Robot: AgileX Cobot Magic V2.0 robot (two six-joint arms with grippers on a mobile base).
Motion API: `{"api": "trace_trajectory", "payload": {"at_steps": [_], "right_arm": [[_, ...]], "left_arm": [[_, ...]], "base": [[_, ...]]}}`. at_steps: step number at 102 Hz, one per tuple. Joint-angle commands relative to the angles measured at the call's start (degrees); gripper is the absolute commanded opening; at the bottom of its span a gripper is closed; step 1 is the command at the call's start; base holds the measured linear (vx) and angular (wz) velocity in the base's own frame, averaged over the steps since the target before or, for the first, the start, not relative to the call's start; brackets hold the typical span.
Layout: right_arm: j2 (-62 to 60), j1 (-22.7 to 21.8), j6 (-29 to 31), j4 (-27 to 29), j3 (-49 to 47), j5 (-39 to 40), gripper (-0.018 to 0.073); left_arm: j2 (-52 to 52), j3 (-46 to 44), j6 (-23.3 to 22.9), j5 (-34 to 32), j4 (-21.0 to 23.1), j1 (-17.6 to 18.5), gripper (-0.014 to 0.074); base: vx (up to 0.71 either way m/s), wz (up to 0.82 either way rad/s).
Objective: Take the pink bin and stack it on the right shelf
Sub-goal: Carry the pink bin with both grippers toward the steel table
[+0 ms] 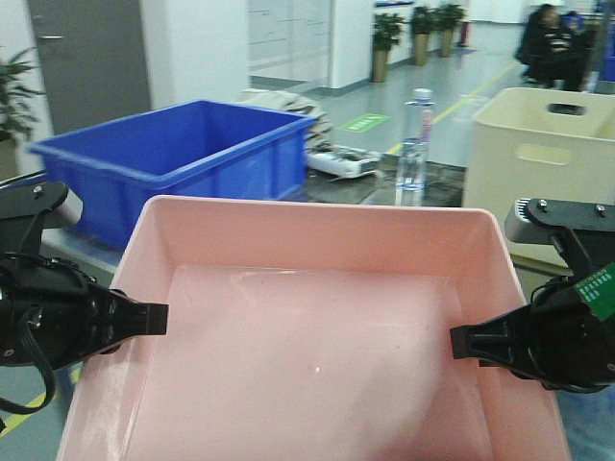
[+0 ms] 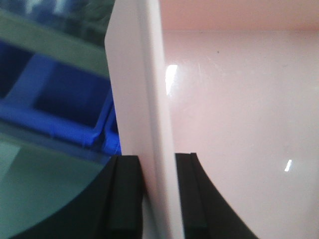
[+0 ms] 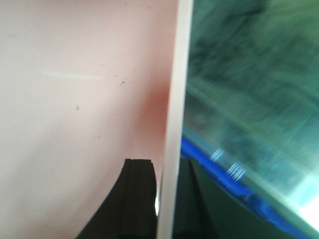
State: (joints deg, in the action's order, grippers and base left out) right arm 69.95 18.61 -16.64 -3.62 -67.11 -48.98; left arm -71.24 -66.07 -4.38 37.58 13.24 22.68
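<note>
The pink bin fills the lower middle of the front view, held up between both arms. My left gripper is shut on the bin's left wall; in the left wrist view the pale rim runs between the two black fingers. My right gripper is shut on the bin's right wall; in the right wrist view the rim passes between its fingers. The bin's inside is glossy and holds nothing. The right shelf is not in view.
A blue crate stands behind the bin at left. A taller cream bin with handle slots stands at back right. A clear water bottle stands between them. People sit far back right.
</note>
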Motion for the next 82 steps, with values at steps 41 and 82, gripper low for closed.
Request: {"api": "trace_trajectory", "payload": {"at_steps": [41,82], "right_arm": [[-1.69,-0.72,1.29,-3.56,-1.9,2.94,-0.0008],[-1.69,-0.72,1.29,-3.56,-1.9,2.89,-0.0008]], "left_arm": [[2.07,-2.09,0.85,-4.99,-0.47,-0.23,-0.0001],[1.96,-2.09,0.85,-5.04,-0.47,-0.23,-0.0001]], "base": [[0.35,-0.6],[0.25,-0.61]]}}
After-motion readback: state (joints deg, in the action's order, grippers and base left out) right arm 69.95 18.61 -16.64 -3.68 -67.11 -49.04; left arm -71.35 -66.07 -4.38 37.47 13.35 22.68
